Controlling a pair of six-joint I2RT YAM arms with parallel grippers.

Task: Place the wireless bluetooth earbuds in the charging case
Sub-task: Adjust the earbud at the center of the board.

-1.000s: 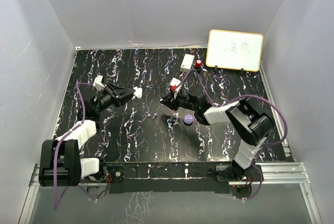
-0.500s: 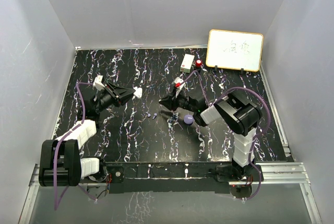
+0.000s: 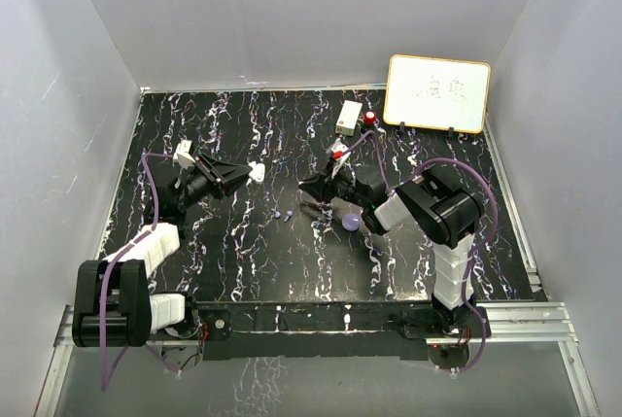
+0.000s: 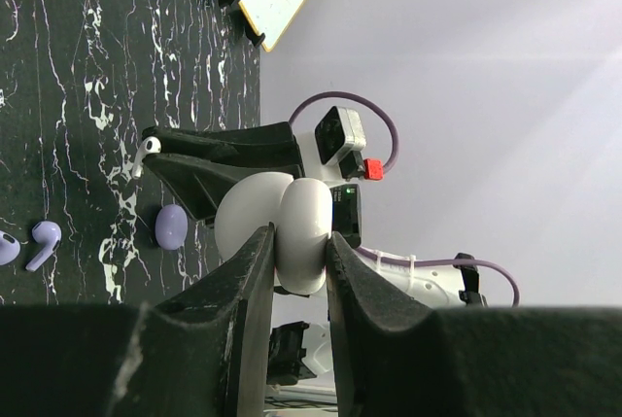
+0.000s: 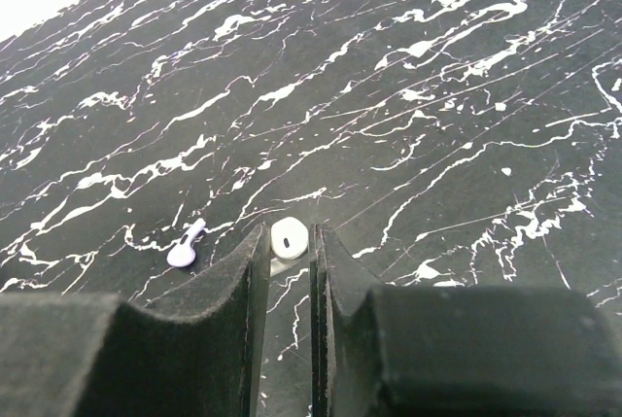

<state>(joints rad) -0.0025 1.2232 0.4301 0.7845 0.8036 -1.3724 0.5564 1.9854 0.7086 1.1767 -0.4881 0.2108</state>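
Two end effectors are both closed on something: the left end effector (image 4: 296, 242) pinches the white charging case (image 4: 277, 208), and the right end effector (image 5: 289, 232) grips one white earbud (image 5: 290, 239) at its tips. To do this step well, I judge the right one should lower the bud to the tabletop. It should set the bud down lightly, and let go only once the bud is resting there.

Counted:
- one white earbud
- two purple earbuds (image 4: 43, 240) on the tabletop (image 5: 437, 96) near the right end effector's tips
- one white case
- one purple case (image 4: 171, 226) beside the right end effector
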